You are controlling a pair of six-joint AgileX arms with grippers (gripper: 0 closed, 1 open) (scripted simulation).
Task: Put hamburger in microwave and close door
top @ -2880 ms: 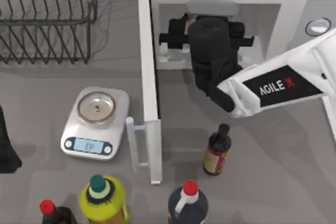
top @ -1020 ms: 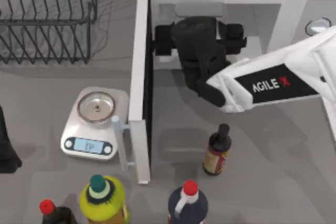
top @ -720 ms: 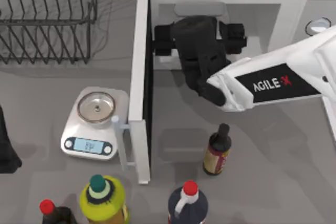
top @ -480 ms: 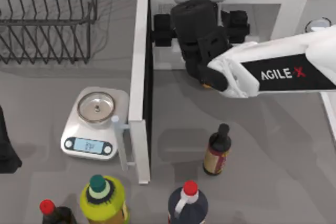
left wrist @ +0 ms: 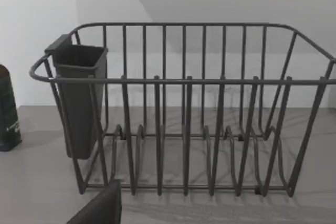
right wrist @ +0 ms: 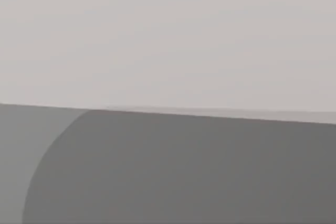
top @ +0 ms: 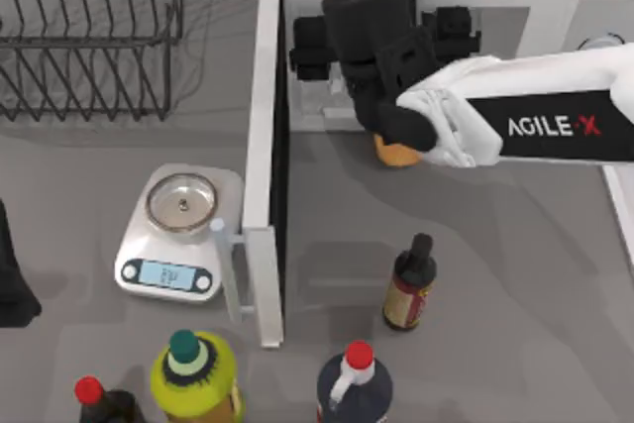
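Since the earlier top views: right arm is swinging toward the upper right of the frame, its white forearm now lying almost level, and its black wrist is sitting higher against the cavity mouth.

- Right gripper point(top: 381, 22): upper centre of the top view, at the microwave's point(top: 550, 12) opening; whether its fingers are spread or pressed together cannot be told, the wrist body is covering them.
- Hamburger point(top: 394, 153): an orange-tan sliver is peeking out beneath the right arm's wrist, on the grey surface point(top: 515, 284) just in front of the cavity edge, seemingly not inside.
- Door point(top: 264, 165): standing wide open, running down the centre-left of the frame, handle point(top: 234, 274) toward the scale point(top: 180, 230).
- Left arm: parked, its wrist camera facing the wire rack point(left wrist: 184, 114).

Handling advice: before any door push, the bun probably needs seating well inside the cavity; the arm should be withdrawing clear of the bottle point(top: 409, 284) and the door's swing path.
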